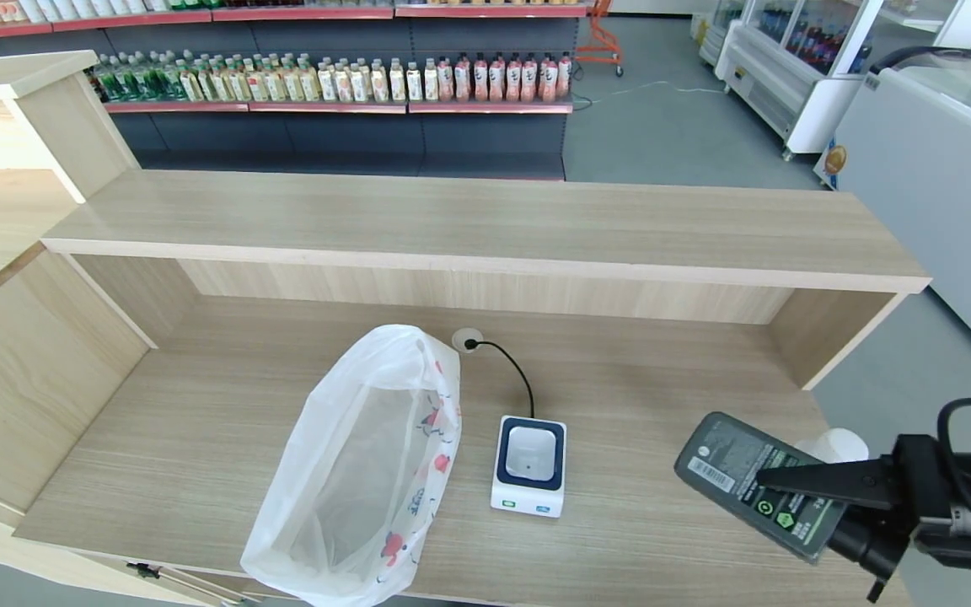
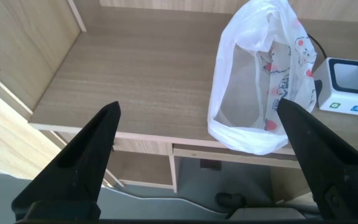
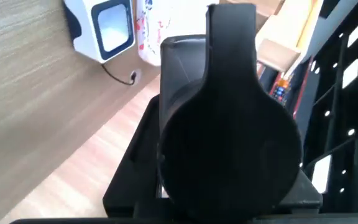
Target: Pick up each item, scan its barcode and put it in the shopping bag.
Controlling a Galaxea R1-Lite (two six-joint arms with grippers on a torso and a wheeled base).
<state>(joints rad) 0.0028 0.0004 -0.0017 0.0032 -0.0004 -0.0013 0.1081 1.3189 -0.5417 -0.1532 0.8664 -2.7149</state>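
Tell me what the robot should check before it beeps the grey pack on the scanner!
1. Grip: right gripper shut on the grey pack: ok.
2. Facing: barcode label turned toward the scanner window: not ok, it faces up.
3. Place: pack above the scanner: not ok, it hangs off to the scanner's right.
4. Scanner window uncovered: ok.
5. Bag: shopping bag mouth open: ok.
6. Path: left gripper out of the way: ok, open, near the counter front edge.
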